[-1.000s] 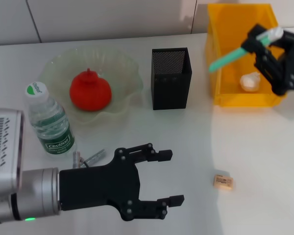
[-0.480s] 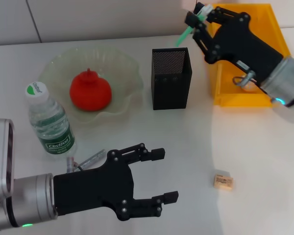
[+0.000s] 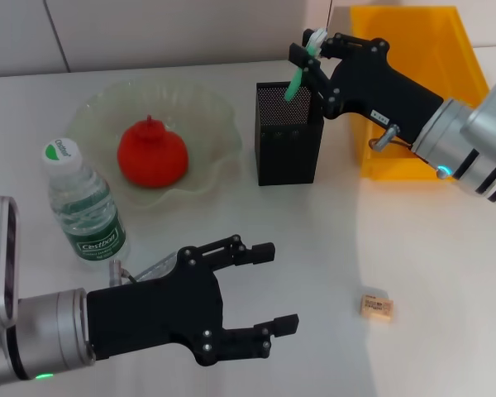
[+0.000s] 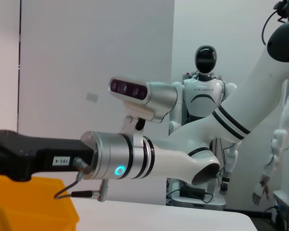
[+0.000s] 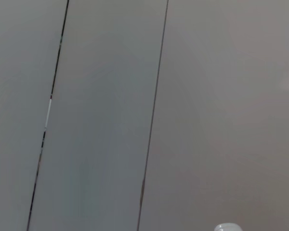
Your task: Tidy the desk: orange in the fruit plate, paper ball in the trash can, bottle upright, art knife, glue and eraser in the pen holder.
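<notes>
While the right gripper (image 3: pixel 312 51) hangs over the black mesh pen holder (image 3: pixel 288 132), it's clamped on a green stick with a white cap (image 3: pixel 301 63) — could be the glue or the art knife, I can't tell which — and the lower tip of that stick is dipping into the holder's open top at a tilt. Down at the near edge of the white desk (image 3: pixel 430 248), the left gripper (image 3: pixel 273 285) sits low with its fingers spread wide, holding nothing. Just behind its palm, partly hidden, a small silvery-clear item (image 3: pixel 145 270) lies flat on the desk, too covered up to name. The water bottle (image 3: pixel 83 203) stands upright right beside that, green label facing out. Behind it the clear fruit plate (image 3: pixel 205 124) has a red-orange fruit (image 3: pixel 152 154) sitting in the middle of it. The eraser (image 3: pixel 376 307) is off on its own on the desk, well apart from both grippers. The yellow bin (image 3: pixel 397 83) sits at the far right behind the right arm — its inside is mostly blocked from the head view. From the left wrist view you get the right arm (image 4: pixel 135 159) stretched sideways above the bin's yellow corner (image 4: pixel 33 202).
</notes>
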`<state>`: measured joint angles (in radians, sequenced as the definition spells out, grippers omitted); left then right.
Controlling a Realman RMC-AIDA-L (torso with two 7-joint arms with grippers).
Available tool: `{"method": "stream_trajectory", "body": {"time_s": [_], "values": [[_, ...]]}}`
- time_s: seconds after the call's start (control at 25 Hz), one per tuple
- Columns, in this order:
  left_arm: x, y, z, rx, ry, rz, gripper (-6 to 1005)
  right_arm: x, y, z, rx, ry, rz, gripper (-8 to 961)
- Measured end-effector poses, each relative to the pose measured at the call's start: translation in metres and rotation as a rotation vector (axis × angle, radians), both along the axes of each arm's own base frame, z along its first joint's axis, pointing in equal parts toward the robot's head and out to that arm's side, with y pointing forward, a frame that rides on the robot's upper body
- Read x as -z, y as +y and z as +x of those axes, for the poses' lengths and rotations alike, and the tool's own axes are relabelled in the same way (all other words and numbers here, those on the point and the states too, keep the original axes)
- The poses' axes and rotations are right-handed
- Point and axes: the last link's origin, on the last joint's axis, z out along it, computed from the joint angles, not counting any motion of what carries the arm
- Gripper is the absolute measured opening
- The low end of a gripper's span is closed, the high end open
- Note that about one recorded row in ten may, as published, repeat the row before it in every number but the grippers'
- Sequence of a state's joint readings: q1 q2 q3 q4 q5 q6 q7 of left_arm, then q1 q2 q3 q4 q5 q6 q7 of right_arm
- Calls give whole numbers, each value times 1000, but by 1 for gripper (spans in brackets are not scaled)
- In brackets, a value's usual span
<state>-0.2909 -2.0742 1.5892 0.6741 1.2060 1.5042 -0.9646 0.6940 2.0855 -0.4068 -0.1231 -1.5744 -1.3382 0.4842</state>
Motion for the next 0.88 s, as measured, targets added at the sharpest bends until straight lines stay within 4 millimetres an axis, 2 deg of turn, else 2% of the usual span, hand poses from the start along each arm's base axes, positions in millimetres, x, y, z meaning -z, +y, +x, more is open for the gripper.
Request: {"method": "stream_trajectory", "body": {"time_s": [0.52,0.76,0.88], "values": [[0,0,1,1,-9,2,804,16,12,5,123,-35,-95,202],[-2,-1,-1,-2,-13,2,804,6,1,16,161,70,-76,204],[-2,-2,-1,-1,-12,4,804,1,-3,19,166,114,-79,258]]}}
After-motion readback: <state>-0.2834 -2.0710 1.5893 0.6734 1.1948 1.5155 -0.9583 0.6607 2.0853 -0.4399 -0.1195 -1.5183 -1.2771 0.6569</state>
